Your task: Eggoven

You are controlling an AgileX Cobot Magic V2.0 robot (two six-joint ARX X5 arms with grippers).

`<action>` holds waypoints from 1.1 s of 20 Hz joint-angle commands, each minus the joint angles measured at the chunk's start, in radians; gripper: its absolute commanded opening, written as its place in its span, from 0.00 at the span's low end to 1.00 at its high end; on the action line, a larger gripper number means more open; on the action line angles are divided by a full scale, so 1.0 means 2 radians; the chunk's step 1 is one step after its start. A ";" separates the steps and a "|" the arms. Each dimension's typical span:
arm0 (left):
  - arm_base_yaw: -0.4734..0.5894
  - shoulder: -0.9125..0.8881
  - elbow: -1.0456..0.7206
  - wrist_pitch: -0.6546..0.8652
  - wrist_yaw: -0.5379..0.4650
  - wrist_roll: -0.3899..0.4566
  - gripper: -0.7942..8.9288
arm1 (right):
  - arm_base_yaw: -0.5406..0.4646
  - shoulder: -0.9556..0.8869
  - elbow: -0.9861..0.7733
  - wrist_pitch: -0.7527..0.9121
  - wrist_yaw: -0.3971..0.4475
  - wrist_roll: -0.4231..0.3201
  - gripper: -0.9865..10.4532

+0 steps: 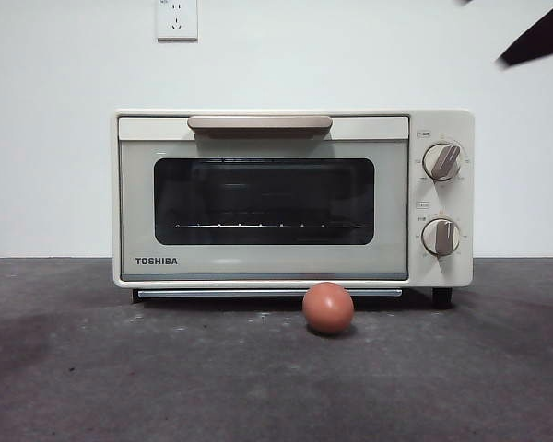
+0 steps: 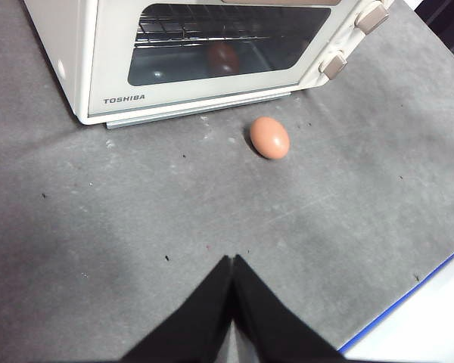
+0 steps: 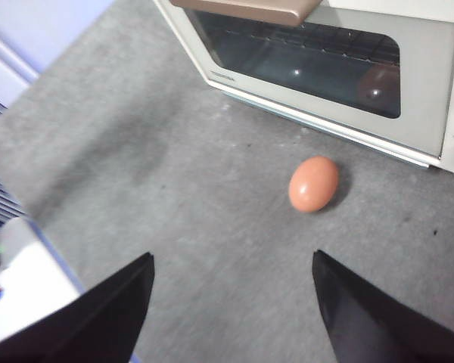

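Note:
A small reddish-brown egg (image 1: 328, 308) lies on the grey table just in front of the cream TOSHIBA toaster oven (image 1: 258, 267), below the right part of its shut dark glass door. The oven's beige handle (image 1: 260, 122) is at the top and two knobs (image 1: 441, 161) are on its right side. The egg shows in the left wrist view (image 2: 270, 138) and the right wrist view (image 3: 313, 184). My left gripper (image 2: 232, 261) is shut and empty, well short of the egg. My right gripper (image 3: 233, 261) is open above the table, with the egg ahead of it.
A black arm tip (image 1: 539, 39) shows at the top right corner of the front view. A wall socket (image 1: 176, 18) is on the white wall behind. The table's blue-edged border (image 2: 408, 299) lies near the left gripper.

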 commanded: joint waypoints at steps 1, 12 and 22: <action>-0.001 0.003 0.010 0.006 0.002 0.009 0.09 | 0.046 0.051 0.008 0.046 0.051 0.031 0.38; -0.014 0.003 0.010 0.006 0.002 0.009 0.09 | 0.167 0.282 0.008 0.225 0.249 0.117 0.38; -0.036 0.003 0.010 0.006 0.002 0.008 0.09 | 0.169 0.382 0.008 0.316 0.283 0.137 0.38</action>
